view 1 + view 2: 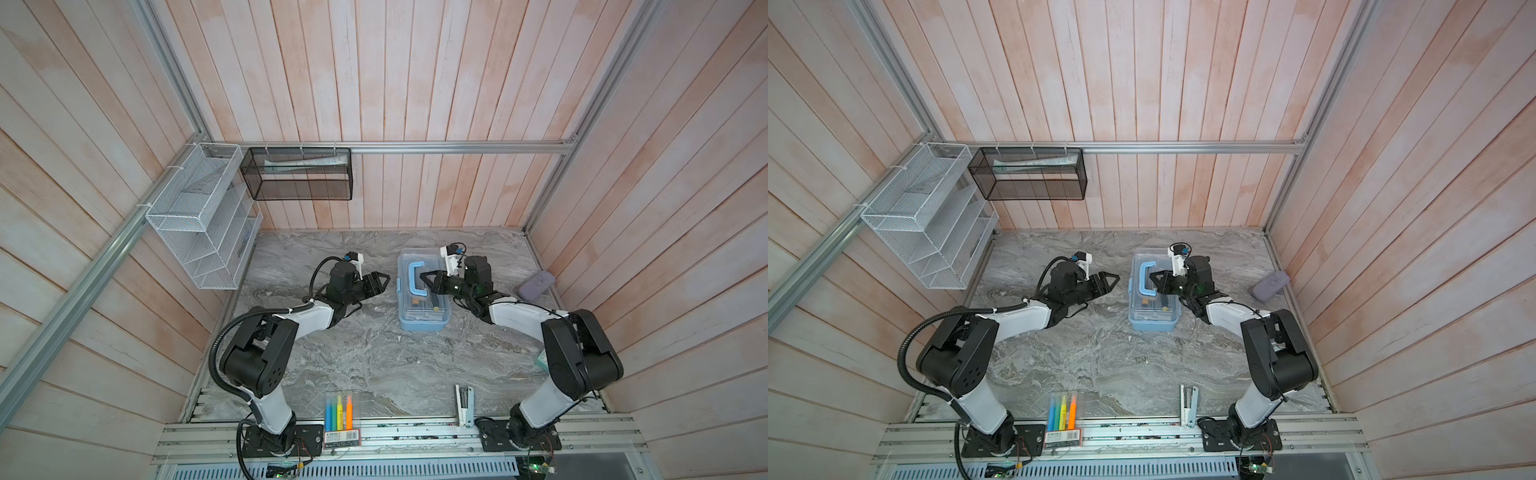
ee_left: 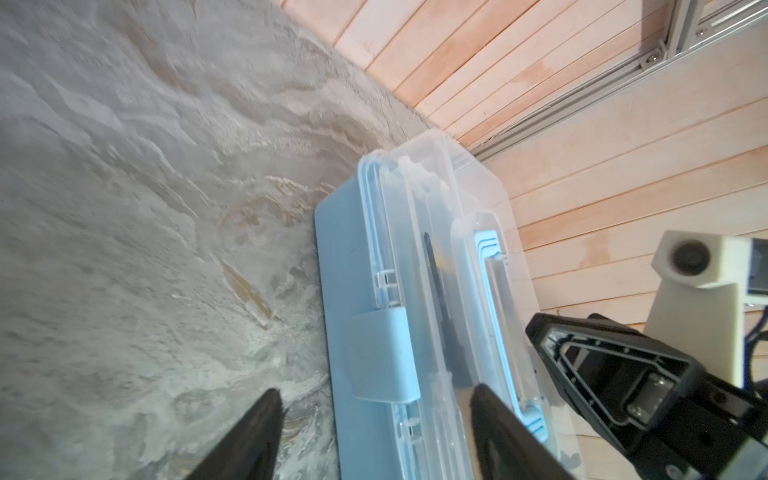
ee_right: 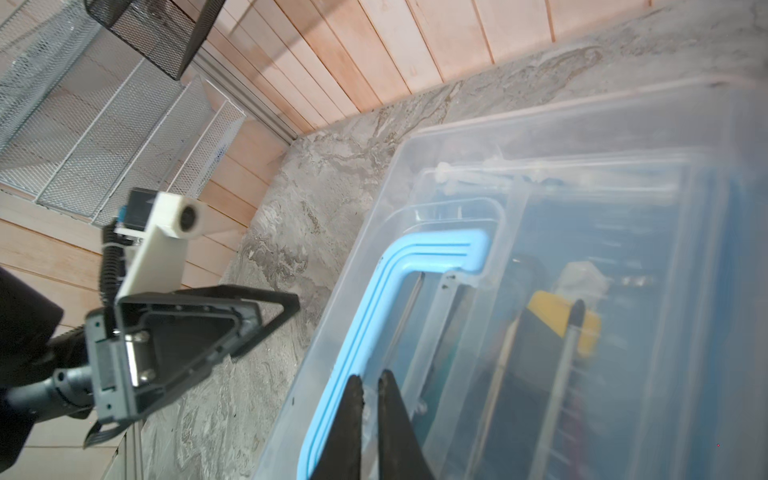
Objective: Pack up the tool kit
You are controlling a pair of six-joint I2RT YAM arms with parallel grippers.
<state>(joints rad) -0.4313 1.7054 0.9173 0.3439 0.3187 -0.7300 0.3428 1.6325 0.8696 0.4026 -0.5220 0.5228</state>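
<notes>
Sitting on the grey marbled tabletop [image 1: 374, 365], the light blue rectangular plastic box with clear lid [image 1: 422, 323] is unanchored. The left gripper [image 1: 383, 283], spread just beside it, could shove it sideways. The right gripper [image 3: 370, 376], barely parted above its lid, pins nothing.

Both top views look down on the whole table [image 1: 374, 365]; close wrist views apparently share the box [image 2: 357, 270].

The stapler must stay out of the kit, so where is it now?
In both top views the stapler lies at the table's near edge, right of centre, between the highlighter pack and the right arm's base.
</notes>
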